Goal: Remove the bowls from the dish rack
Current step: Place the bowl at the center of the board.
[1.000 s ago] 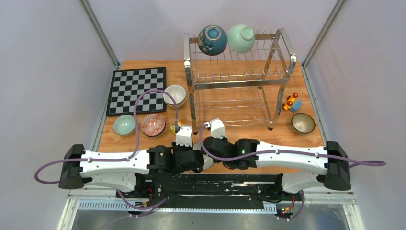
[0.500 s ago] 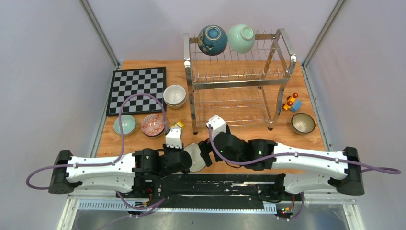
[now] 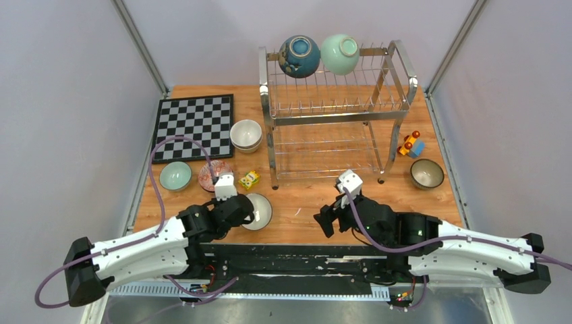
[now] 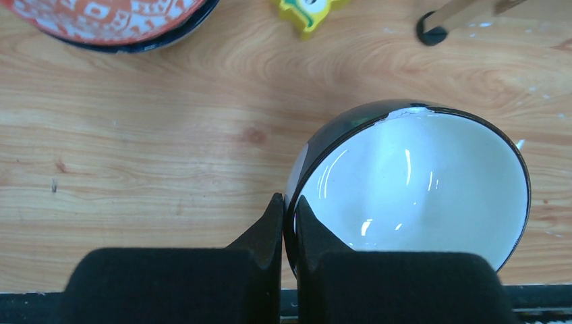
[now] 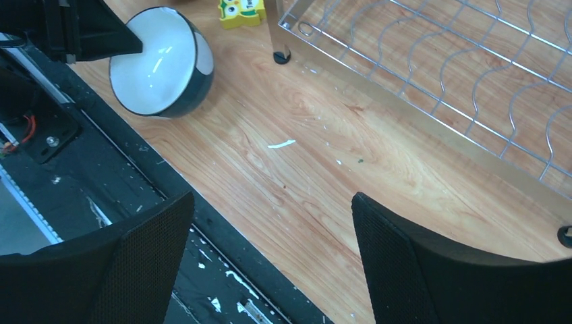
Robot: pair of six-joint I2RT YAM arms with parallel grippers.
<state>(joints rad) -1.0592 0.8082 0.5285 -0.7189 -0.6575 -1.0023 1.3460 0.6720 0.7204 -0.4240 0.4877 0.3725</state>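
We see the wooden table (image 3: 303,202) first, and on its far half the dish rack (image 3: 330,101), a tall two-tier wire frame. Its lower tier is bare wire, and its top tier carries two bowls upside down at the back left: a dark blue bowl (image 3: 299,56) and, touching it on the right, a mint green bowl (image 3: 339,54). To the left of the rack lies the chessboard (image 3: 193,126), flat on the wood. The left gripper (image 4: 289,206) is pinched tight on the rim of a dark-rimmed white bowl (image 4: 411,189), one finger inside and one outside. That bowl hangs tilted at the near edge of the table, and we cannot tell whether it touches the wood. The right gripper (image 5: 270,202) holds nothing; its jaws are spread wide above bare wood in front of the rack. The other bowls stand unloaded on the table: a stack of cream bowls (image 3: 246,134) by the chessboard's corner, a pale green bowl (image 3: 175,176), a red-patterned bowl (image 3: 212,175) beside it, and a dark bowl (image 3: 427,173) at the far right. A small yellow block (image 3: 249,179) sits near the rack's front left foot, and a toy car (image 3: 410,144) lies right of the rack.
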